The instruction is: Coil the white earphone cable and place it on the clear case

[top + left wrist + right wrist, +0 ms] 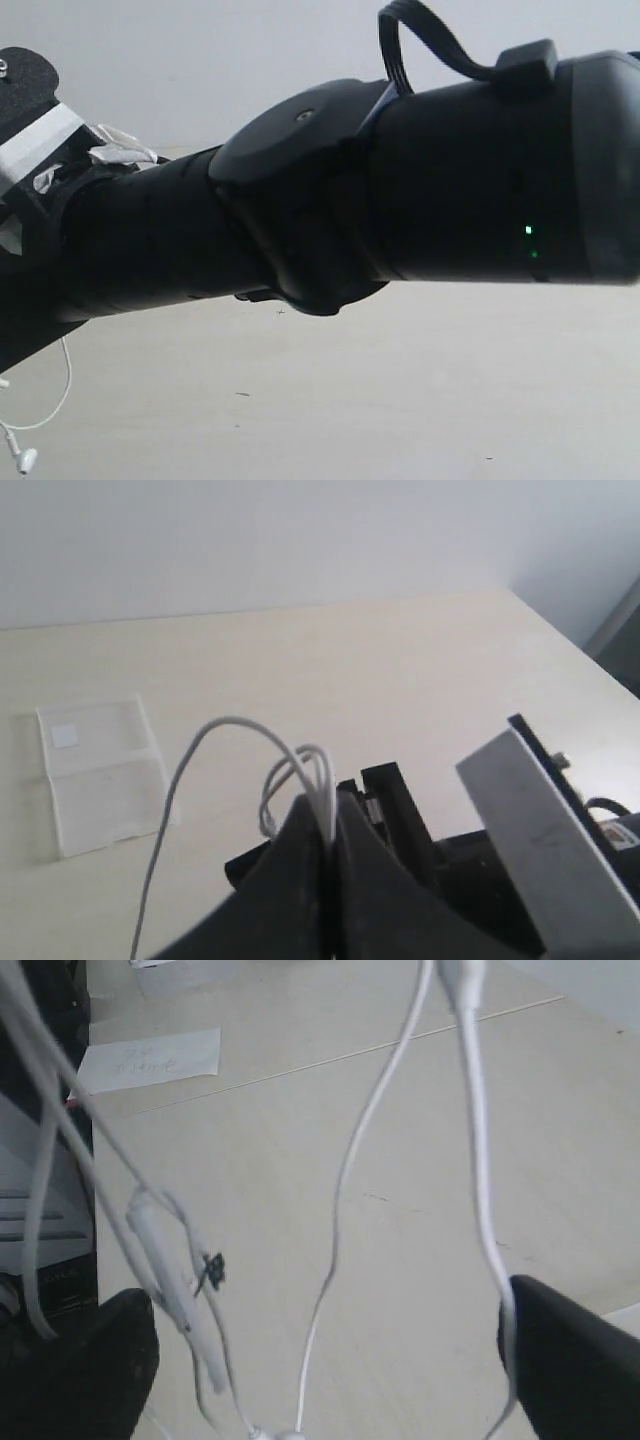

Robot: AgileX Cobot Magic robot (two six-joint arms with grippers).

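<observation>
In the left wrist view my left gripper (328, 802) is shut on several loops of the white earphone cable (300, 760), held above the table, and one strand arcs away and down. The clear case (100, 775) lies flat and opened on the table, apart from the gripper. In the right wrist view my right gripper (325, 1360) is open wide, with cable strands (345, 1180) hanging between its fingers (570, 1360). One strand touches a finger's inner face. The inline remote bar (170, 1280) dangles near the other finger. An earbud (25, 460) hangs at the exterior view's lower left.
A black arm (450, 180) blocks most of the exterior view. A grey plate and black parts of the other arm (540, 820) stand close beside the left gripper. A white paper note (150, 1058) lies on the pale tabletop (400, 660).
</observation>
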